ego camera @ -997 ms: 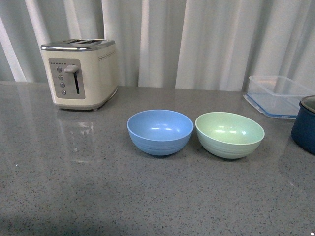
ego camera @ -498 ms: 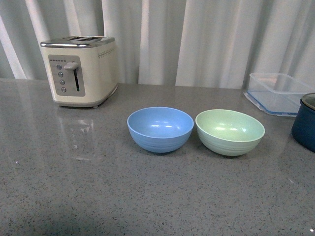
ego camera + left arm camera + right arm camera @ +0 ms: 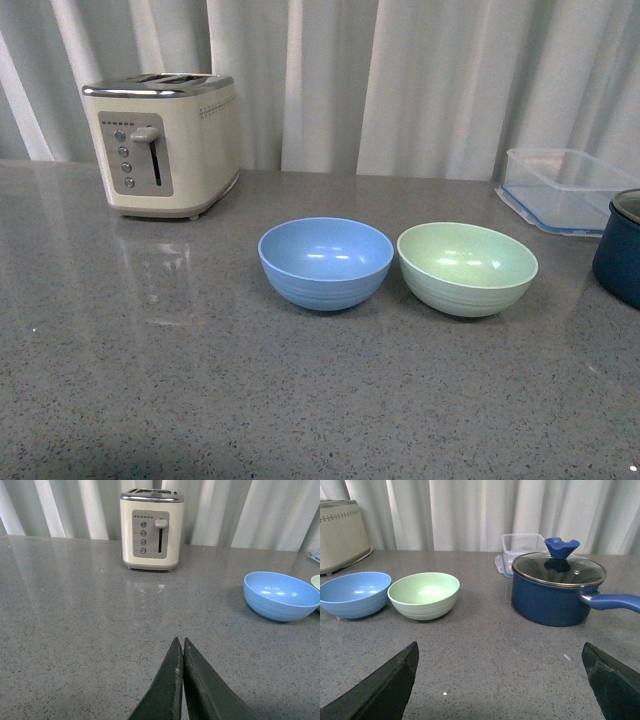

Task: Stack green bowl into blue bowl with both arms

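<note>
The blue bowl [image 3: 326,262] and the green bowl [image 3: 467,270] stand upright side by side on the grey counter, the green one to the right, nearly touching. Both are empty. Neither arm shows in the front view. In the left wrist view my left gripper [image 3: 179,641] is shut and empty over bare counter, well short of the blue bowl [image 3: 282,595]. In the right wrist view my right gripper [image 3: 500,647] is open wide and empty, with the green bowl [image 3: 424,595] and blue bowl [image 3: 355,593] ahead of it, apart from the fingers.
A cream toaster [image 3: 163,145] stands at the back left. A clear plastic container [image 3: 566,190] and a dark navy pot [image 3: 556,590] with a glass lid and long handle stand at the right, close to the green bowl. Curtains hang behind the counter.
The front view shifted slightly between one second ago and half a second ago; the bowls have not moved on the counter. Nothing has changed since.
</note>
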`<action>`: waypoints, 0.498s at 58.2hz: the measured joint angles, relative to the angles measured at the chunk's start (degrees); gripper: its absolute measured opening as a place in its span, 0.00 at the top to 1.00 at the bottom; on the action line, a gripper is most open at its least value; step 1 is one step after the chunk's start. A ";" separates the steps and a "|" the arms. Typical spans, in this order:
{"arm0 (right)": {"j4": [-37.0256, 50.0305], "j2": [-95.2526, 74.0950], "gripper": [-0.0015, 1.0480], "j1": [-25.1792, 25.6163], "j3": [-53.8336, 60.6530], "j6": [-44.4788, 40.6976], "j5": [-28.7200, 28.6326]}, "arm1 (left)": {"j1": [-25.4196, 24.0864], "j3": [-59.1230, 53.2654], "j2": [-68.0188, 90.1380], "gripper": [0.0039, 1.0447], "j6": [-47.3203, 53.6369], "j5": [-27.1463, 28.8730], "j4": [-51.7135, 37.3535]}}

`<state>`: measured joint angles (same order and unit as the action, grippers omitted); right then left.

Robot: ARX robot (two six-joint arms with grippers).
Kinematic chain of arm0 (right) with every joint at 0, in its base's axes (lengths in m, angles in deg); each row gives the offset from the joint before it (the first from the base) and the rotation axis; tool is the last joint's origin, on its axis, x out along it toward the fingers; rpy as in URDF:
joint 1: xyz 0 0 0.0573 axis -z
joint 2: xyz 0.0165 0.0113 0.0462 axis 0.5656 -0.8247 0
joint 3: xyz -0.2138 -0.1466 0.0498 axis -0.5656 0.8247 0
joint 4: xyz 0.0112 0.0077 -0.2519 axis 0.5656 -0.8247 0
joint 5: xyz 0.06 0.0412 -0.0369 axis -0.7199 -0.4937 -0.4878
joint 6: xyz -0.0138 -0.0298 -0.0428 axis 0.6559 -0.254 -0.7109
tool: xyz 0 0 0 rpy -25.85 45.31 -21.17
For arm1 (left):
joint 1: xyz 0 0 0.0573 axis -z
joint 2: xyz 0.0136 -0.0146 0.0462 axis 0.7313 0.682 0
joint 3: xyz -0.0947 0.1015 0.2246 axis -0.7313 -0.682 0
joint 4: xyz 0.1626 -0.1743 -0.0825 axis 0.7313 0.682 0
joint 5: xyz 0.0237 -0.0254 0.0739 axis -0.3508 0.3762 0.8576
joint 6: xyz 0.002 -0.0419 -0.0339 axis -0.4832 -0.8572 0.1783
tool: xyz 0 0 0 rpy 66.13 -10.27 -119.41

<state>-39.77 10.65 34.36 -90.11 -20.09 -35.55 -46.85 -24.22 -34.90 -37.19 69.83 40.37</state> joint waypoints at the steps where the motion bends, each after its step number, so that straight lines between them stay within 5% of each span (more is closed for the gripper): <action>1: 0.00 0.00 0.10 0.00 0.00 0.00 0.00 | 0.00 0.00 -0.26 0.97 0.00 0.00 0.26; 29: 0.00 0.00 0.10 0.00 0.00 0.00 0.00 | 0.00 0.00 -11.02 0.97 0.00 0.02 10.84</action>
<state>-39.77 10.65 34.36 -90.11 -20.09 -35.55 -46.85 -24.22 -45.91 -37.19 69.86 51.22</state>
